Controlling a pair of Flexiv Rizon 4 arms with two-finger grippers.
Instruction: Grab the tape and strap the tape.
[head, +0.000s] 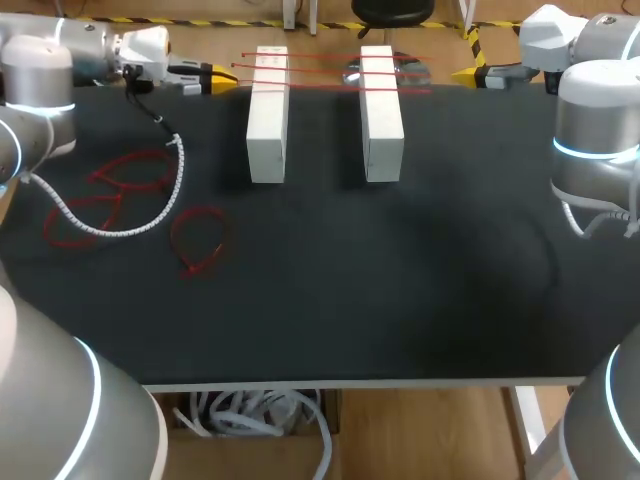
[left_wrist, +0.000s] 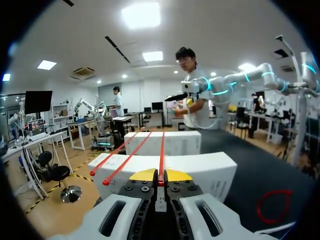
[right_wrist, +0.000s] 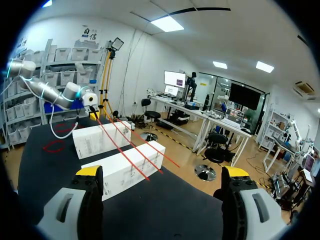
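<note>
Straps across two blocks at far table edge.

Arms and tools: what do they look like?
The left arm and right arm are silver-grey segments with glowing blue rings and white wrists. The left tool and right tool end in yellow fingertips. A white spiral-wrapped cable trails from the left arm.

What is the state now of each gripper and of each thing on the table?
left gripper: shut on the end of one red strap.
right gripper: open, empty.
red strap: straight, lying across both white blocks.
other two straps: straight, loose, across the same blocks.
white blocks: side by side, apart.
looped straps: closed loops, flat on the table.
</note>
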